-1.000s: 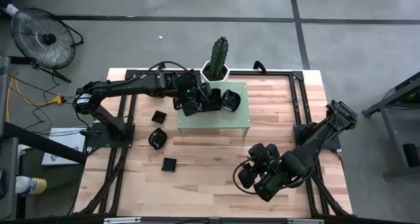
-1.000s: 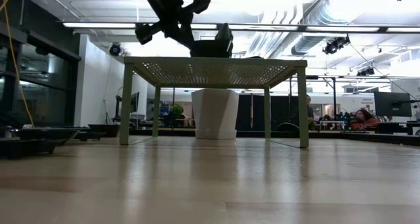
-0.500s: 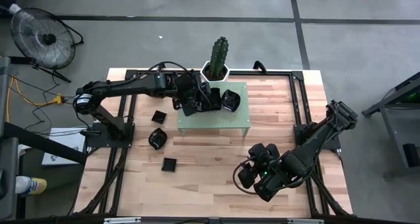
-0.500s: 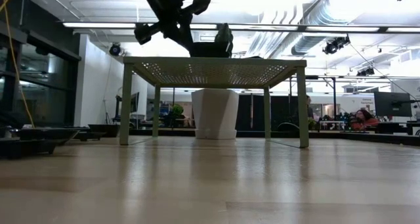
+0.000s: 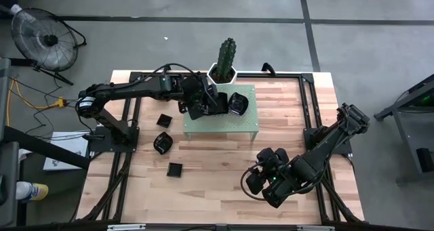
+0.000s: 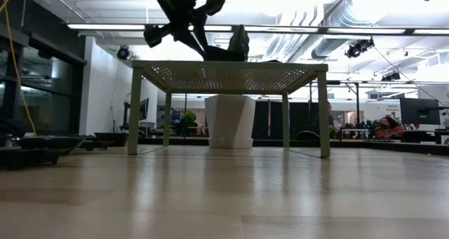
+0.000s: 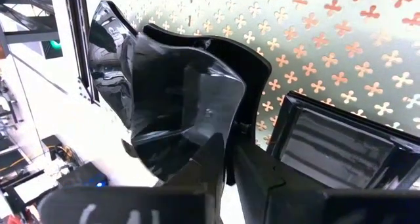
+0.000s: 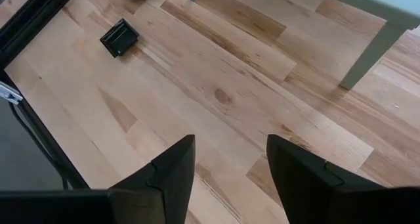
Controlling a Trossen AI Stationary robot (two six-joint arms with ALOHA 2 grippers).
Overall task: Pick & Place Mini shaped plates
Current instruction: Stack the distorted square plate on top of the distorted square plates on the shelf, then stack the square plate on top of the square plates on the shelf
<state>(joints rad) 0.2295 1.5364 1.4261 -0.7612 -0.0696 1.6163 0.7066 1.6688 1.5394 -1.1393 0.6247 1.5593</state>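
Two fingers of the left gripper (image 7: pixel 230 152) pinched a wavy-edged black plate (image 7: pixel 184 99) on the green stand (image 5: pixel 224 122), upper centre; the right gripper (image 8: pixel 230 165) gaped empty, lower right.

**No legible writing in any view**

Searched for text, labels, brands, numbers and signs across all four views; found none that can be read. Only printed pattern: small orange cross-shaped marks on the pale green stand (image 7: pixel 341 46), decorative or perforated, not lettering. Nothing legible on the glossy black plates (image 7: pixel 184 99), on the wooden table (image 8: pixel 216 99), or on the white planter (image 6: pixel 229 120). Distant screens and fittings in the room behind too small to make out.
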